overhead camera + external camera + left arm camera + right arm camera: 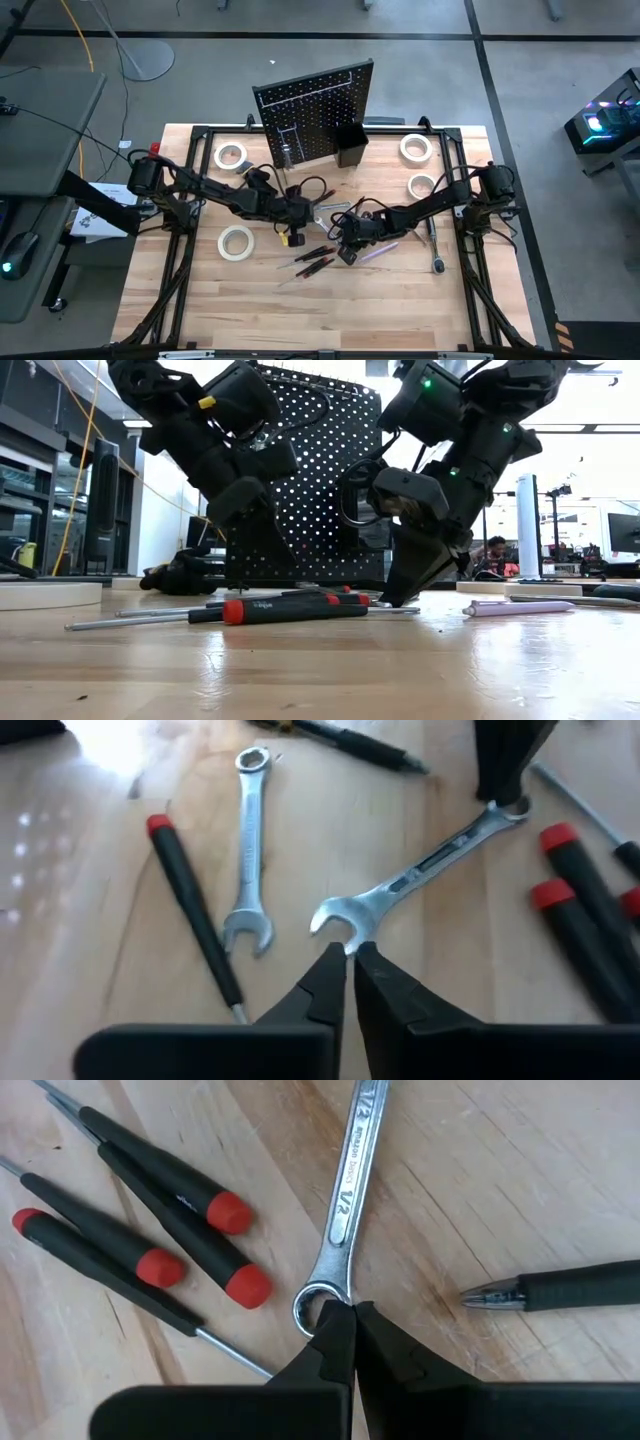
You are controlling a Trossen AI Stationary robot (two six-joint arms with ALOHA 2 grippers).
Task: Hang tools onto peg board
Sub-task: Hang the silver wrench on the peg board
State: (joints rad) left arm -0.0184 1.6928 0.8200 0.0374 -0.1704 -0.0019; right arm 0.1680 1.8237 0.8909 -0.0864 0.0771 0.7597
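Lying flat near the middle of the table, a silver wrench [425,870] is pinned at one end: the left gripper [350,965] has its fingertips together above the wrench's open-jaw end, and the right gripper [350,1320] presses its closed fingertips on the rim of the ring end. Whether the right one truly clamps the metal cannot be told; both pairs of fingers look together. In the high view the two grippers meet at centre frame, the left gripper [293,212] coming from the left, the right gripper [345,235] from the right. A second wrench [248,850] lies just left of the first in the left wrist view. Red-capped screwdrivers [150,1230] lie grouped beside the ring end. The peg board [315,110] stands upright at the upper middle of the high view, its small black bin [350,145] on the front. White tape rolls [236,242] lie scattered across the table [400,300].
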